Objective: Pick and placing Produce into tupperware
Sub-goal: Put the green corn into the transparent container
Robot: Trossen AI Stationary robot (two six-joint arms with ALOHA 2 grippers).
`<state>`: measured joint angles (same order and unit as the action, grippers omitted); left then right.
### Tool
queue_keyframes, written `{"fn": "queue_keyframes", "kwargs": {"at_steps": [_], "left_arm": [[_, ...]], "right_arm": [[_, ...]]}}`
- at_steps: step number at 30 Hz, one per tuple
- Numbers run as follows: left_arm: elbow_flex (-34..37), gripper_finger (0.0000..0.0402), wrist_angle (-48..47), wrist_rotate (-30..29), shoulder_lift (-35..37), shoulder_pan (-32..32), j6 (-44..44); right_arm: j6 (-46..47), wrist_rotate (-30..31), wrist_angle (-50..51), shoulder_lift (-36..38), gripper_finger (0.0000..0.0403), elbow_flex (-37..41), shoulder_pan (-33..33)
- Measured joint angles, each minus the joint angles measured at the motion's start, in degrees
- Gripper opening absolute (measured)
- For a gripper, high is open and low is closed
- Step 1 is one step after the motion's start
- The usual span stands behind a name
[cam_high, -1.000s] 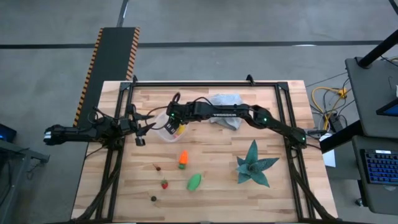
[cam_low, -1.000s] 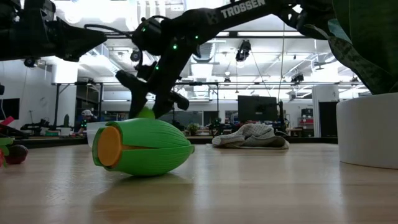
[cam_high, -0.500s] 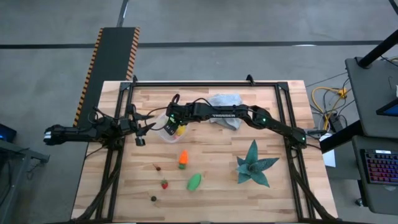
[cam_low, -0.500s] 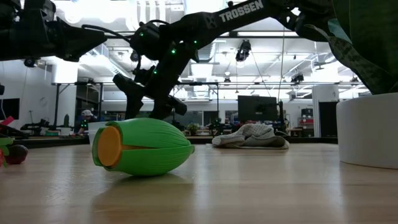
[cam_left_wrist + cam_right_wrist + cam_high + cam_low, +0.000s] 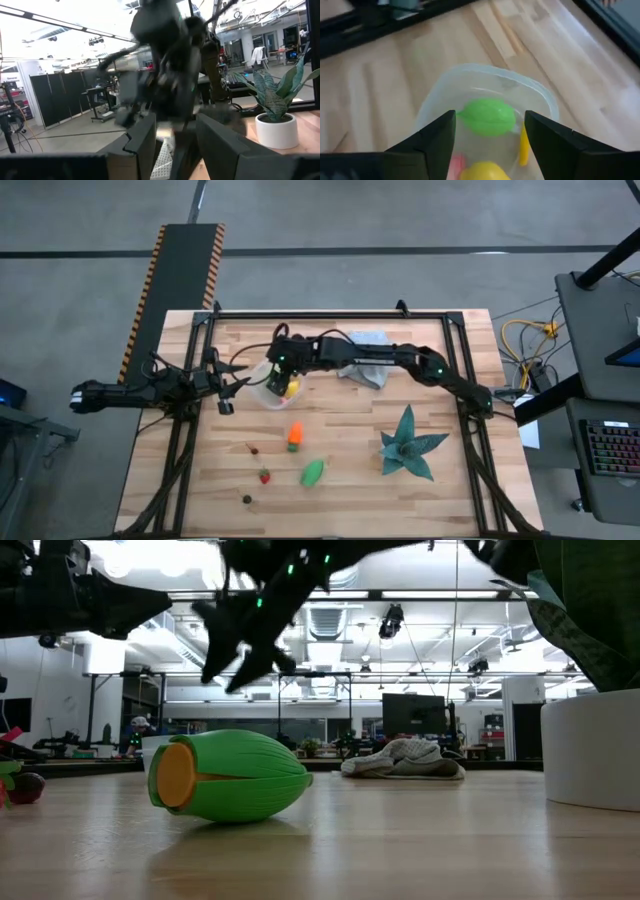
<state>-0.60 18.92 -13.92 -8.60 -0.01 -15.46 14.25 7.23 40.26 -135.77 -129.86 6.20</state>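
While the right gripper (image 5: 490, 131) hangs wide-fingered and empty above the tupperware (image 5: 543, 97) holding green produce (image 5: 489, 116), a clean vertical withdrawal suits; left gripper (image 5: 232, 387) waits beside it, fingers apart.

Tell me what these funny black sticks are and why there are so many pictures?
They are two robot arms at a wooden table, each ending in a two-finger gripper. One camera looks straight down, one sits at table height, and one rides on each wrist. The right gripper hangs open and empty over a clear tupperware, which holds a green toy fruit and yellow pieces. The left gripper waits open at the table's left edge. On the table lie a carrot, a green pod, a strawberry, small dark pieces, a grey cloth and a teal leafy plant.
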Motion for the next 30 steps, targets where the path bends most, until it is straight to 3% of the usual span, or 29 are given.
{"fn": "queue_keyframes", "kwargs": {"at_steps": [5,16,30], "left_arm": [[0.0,0.0126,0.1,-0.3,0.1,0.0,0.0],[0.0,0.0126,0.1,-0.4,0.1,0.0,0.1],[0.1,0.0126,0.2,-0.6,0.1,0.0,0.1]], "right_arm": [[-9.2,-3.1,5.7,7.1,0.0226,0.0,-0.8],[-15.8,-3.2,9.9,21.6,0.0226,5.2,-7.9],[-26.6,-2.7,-0.4,32.4,0.0226,29.9,-18.3]]}}
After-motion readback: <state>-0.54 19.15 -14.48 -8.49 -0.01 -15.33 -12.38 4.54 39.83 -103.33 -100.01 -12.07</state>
